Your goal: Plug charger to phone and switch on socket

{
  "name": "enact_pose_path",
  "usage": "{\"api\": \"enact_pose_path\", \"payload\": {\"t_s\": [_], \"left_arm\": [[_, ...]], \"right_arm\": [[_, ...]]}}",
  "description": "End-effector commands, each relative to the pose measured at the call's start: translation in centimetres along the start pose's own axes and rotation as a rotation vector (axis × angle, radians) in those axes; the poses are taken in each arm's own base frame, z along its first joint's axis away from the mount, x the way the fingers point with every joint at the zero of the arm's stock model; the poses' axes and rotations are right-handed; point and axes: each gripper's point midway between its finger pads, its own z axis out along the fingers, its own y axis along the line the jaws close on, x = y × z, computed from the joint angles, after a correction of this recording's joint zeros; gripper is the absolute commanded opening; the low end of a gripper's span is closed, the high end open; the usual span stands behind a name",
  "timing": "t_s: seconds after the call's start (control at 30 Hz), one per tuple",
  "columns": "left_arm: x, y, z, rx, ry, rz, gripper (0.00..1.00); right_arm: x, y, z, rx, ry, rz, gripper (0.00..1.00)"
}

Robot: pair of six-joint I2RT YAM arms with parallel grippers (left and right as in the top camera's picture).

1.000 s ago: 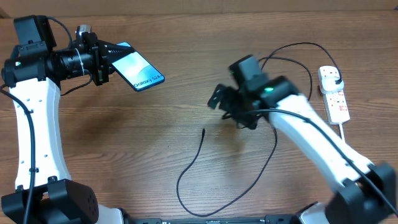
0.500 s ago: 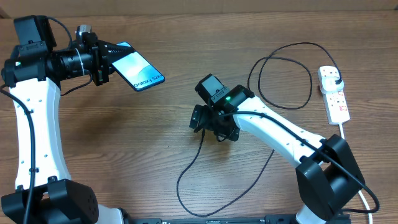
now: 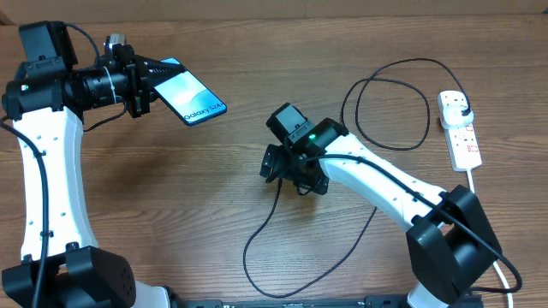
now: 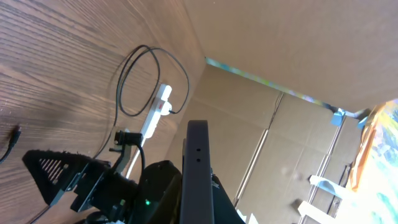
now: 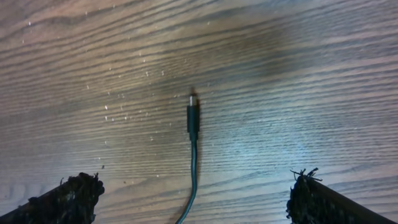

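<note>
My left gripper (image 3: 152,79) is shut on one end of the phone (image 3: 192,97), holding it above the table at the far left with its cyan screen up. In the left wrist view the phone shows edge-on (image 4: 199,163). The charger cable (image 3: 257,231) loops across the table, and its plug head (image 3: 461,105) sits in the socket (image 3: 464,141) at the right. Its connector tip (image 5: 193,116) lies on the wood. My right gripper (image 5: 194,198) is open, with the cable below its fingers, just behind the tip. It also shows in the overhead view (image 3: 287,174).
The socket's white lead (image 3: 476,184) runs down the right edge of the table. A cable loop (image 3: 385,103) lies beside the socket. A cardboard wall (image 4: 292,56) stands behind the table. The socket (image 4: 158,109) also shows in the left wrist view.
My right gripper has moved left and down from the table's middle right to just over the cable's connector tip, then held nearly still. The left arm and phone have not moved.
</note>
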Motion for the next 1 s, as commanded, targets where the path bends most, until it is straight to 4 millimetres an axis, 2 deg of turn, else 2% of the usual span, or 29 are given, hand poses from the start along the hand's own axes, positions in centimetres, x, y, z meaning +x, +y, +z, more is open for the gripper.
{"api": "enact_pose_path", "payload": {"t_s": [0.0,0.37,0.63,0.97], "left_arm": [[0.3,-0.6,-0.2,0.028,0.023,0.029,0.04],[0.3,-0.6,-0.2,0.028,0.023,0.029,0.04],[0.3,-0.6,-0.2,0.028,0.023,0.036,0.04],[0.3,-0.6,-0.2,0.028,0.023,0.036,0.04]], "right_arm": [[0.9,-0.1,1.4,0.034,0.000,-0.017,1.00],[2.4,0.6,2.1,0.073,-0.058,-0.058,1.00],[2.0,1.0,2.5,0.054,-0.079,-0.056,1.00],[2.4,0.4,5.0,0.087,-0.040,-0.054,1.00]]}}
